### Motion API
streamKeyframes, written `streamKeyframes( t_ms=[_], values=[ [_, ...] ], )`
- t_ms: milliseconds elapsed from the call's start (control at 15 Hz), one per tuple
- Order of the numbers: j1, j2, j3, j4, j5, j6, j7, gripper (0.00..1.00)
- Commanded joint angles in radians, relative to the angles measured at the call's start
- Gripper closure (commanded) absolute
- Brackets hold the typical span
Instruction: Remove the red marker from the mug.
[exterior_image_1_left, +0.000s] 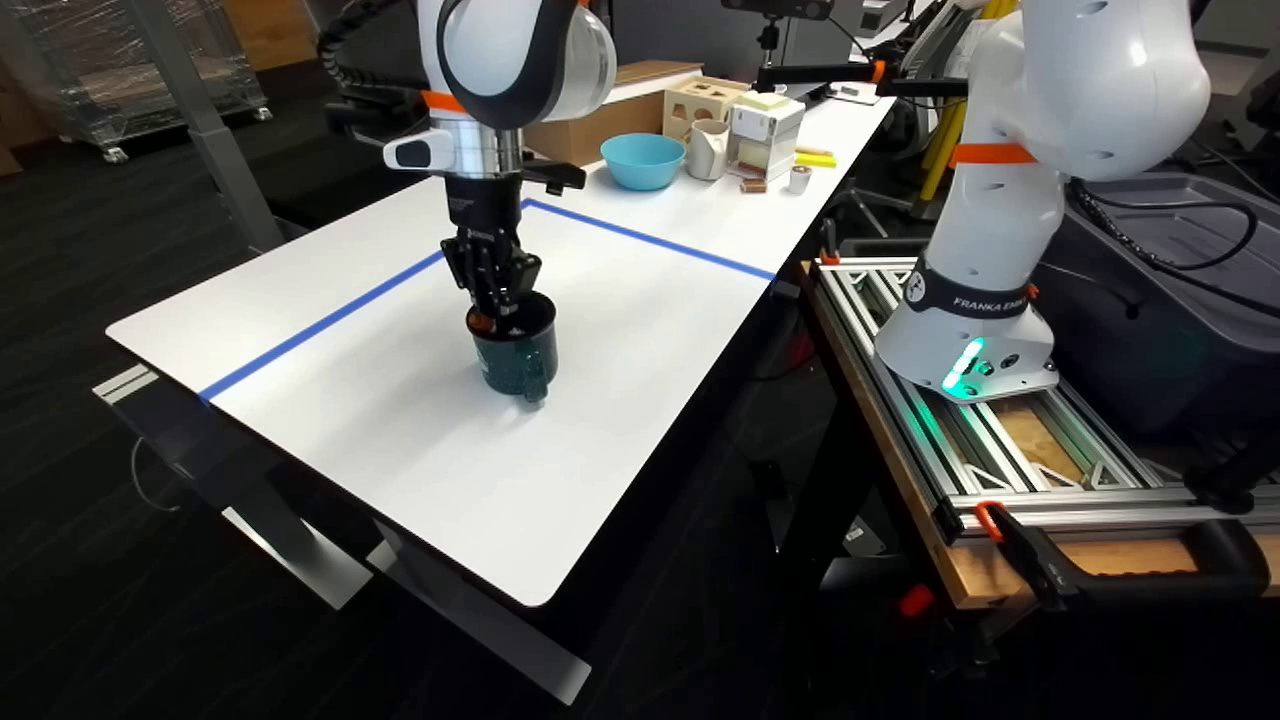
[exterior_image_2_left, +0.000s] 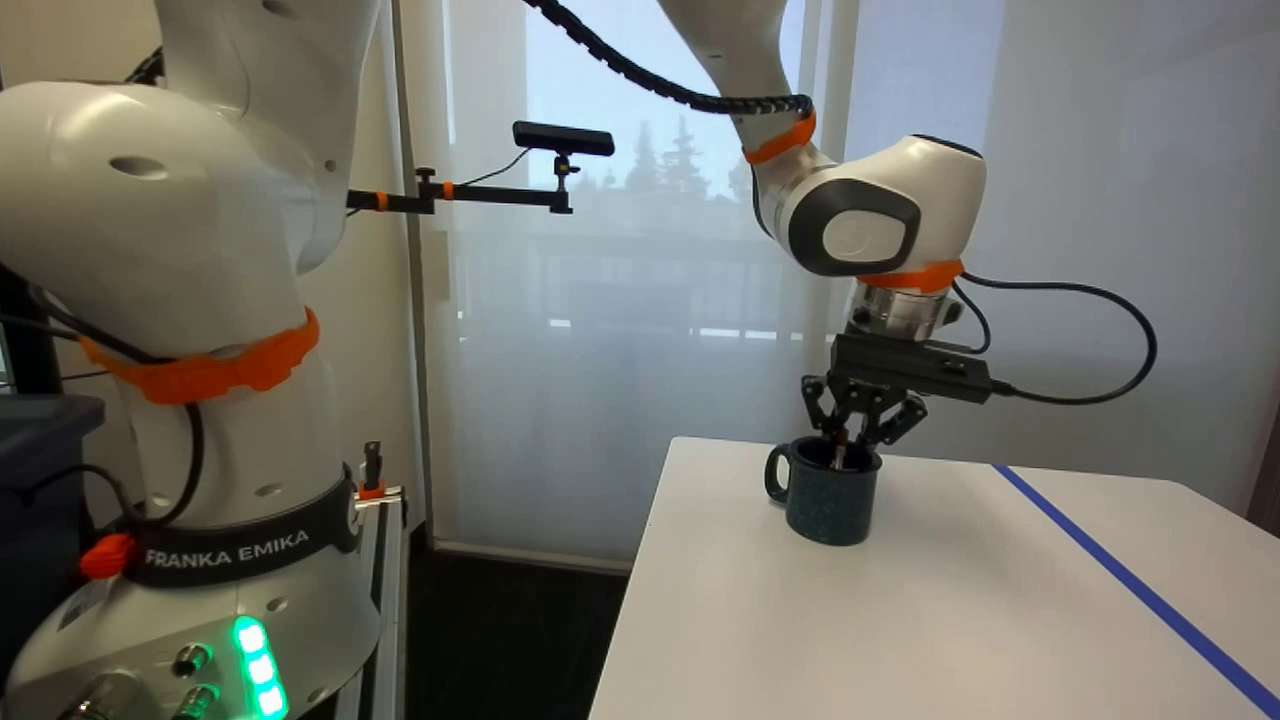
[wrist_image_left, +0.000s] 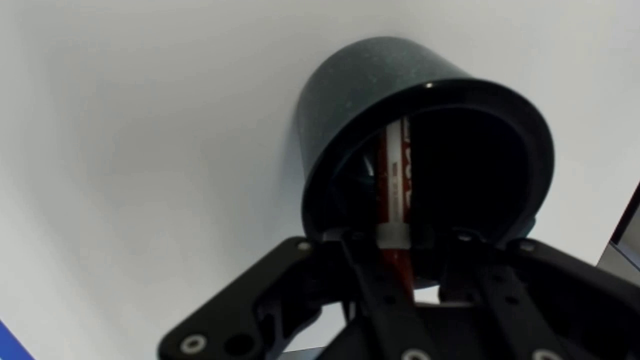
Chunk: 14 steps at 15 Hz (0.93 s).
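Note:
The mug (exterior_image_1_left: 505, 365) is dark teal and speckled. It stands upright on the white table and also shows in an exterior view (exterior_image_2_left: 832, 512) and in the wrist view (wrist_image_left: 370, 75). The red marker (wrist_image_left: 395, 175) has a white label strip and a pale band. It leans inside the mug, with its red end up between my fingers. Its upper part shows small in an exterior view (exterior_image_2_left: 840, 457). My gripper (exterior_image_2_left: 850, 440) points down at the mug's mouth. Its fingers (wrist_image_left: 411, 240) are drawn close around the marker. Whether the right pad touches it is too dark to see.
A light blue bowl (exterior_image_1_left: 643, 162), a pale pitcher (exterior_image_1_left: 707, 150), a white box (exterior_image_1_left: 770, 125) and small items stand at the table's back. Blue tape (exterior_image_1_left: 330, 318) marks lines on the table (exterior_image_1_left: 620, 420). The table's edge runs near the mug.

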Motion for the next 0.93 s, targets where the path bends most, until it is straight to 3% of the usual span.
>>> streamKeyframes(
  t_ms=[0, 533, 867],
  values=[
    [-0.018, -0.005, 0.016, 0.012, 0.032, -0.001, -0.029, 0.96],
    [-0.026, -0.124, 0.016, -0.053, 0.119, -0.049, -0.012, 0.95],
    [-0.018, -0.229, -0.036, -0.101, 0.204, -0.103, 0.031, 0.95]
  ],
)
